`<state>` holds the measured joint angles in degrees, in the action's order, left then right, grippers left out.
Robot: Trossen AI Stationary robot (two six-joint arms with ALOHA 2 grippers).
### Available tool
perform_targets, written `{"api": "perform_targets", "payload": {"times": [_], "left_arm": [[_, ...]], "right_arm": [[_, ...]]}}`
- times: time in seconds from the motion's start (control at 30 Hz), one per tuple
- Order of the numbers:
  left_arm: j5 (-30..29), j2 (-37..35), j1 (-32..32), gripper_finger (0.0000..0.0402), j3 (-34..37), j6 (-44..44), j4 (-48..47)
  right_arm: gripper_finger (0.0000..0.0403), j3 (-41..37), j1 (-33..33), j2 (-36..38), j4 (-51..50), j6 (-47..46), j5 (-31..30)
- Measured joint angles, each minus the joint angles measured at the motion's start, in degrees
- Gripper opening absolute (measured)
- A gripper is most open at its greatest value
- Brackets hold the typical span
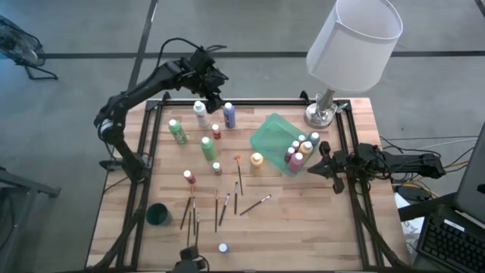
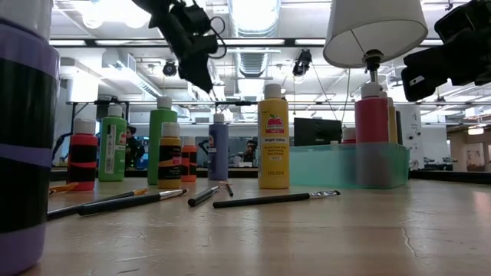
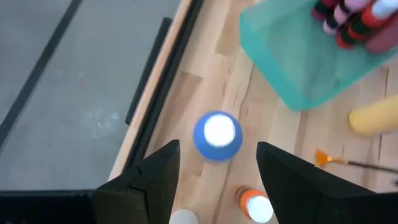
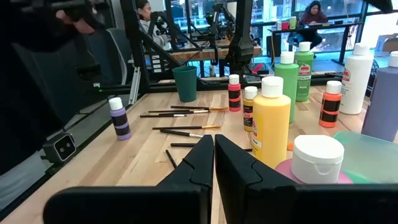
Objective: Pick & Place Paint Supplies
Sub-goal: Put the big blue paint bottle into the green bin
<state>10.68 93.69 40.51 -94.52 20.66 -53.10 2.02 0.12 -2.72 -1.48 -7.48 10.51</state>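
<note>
Paint bottles with white caps stand on the wooden table: a blue one (image 1: 229, 115) (image 3: 217, 135) at the far side, a white one (image 1: 200, 114), two green ones (image 1: 177, 131), a yellow one (image 1: 257, 160). Several more stand in the translucent green tray (image 1: 269, 135). Thin brushes (image 1: 226, 206) lie flat toward the near side. My left gripper (image 1: 218, 105) (image 3: 217, 168) hangs open above the blue bottle, slanting down, a finger on either side of its cap and clear of it. My right gripper (image 1: 323, 162) (image 4: 214, 148) waits shut and level at the table's right edge, beside the tray.
A lamp (image 1: 352, 45) stands at the far right corner, its shade clear of the tray. A small dark green cup (image 1: 158, 214) sits near left, a little purple bottle (image 1: 223, 247) at the near edge. Black rails (image 1: 148, 144) border the table's sides.
</note>
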Motion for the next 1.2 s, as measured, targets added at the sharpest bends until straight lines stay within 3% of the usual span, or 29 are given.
{"api": "perform_targets", "payload": {"times": [0.57, 1.2], "left_arm": [[0.4, 0.0, -0.1, 0.0218, 11.0, 1.5, 11.3], [3.6, 0.2, -0.3, 0.0218, 15.2, -1.2, 19.6]], "right_arm": [[0.0013, 0.0, 0.0, 0.0, 0.0, 0.0, 0.0], [0.0013, 0.0, 0.0, 0.0, 0.0, 0.0, 0.0]]}}
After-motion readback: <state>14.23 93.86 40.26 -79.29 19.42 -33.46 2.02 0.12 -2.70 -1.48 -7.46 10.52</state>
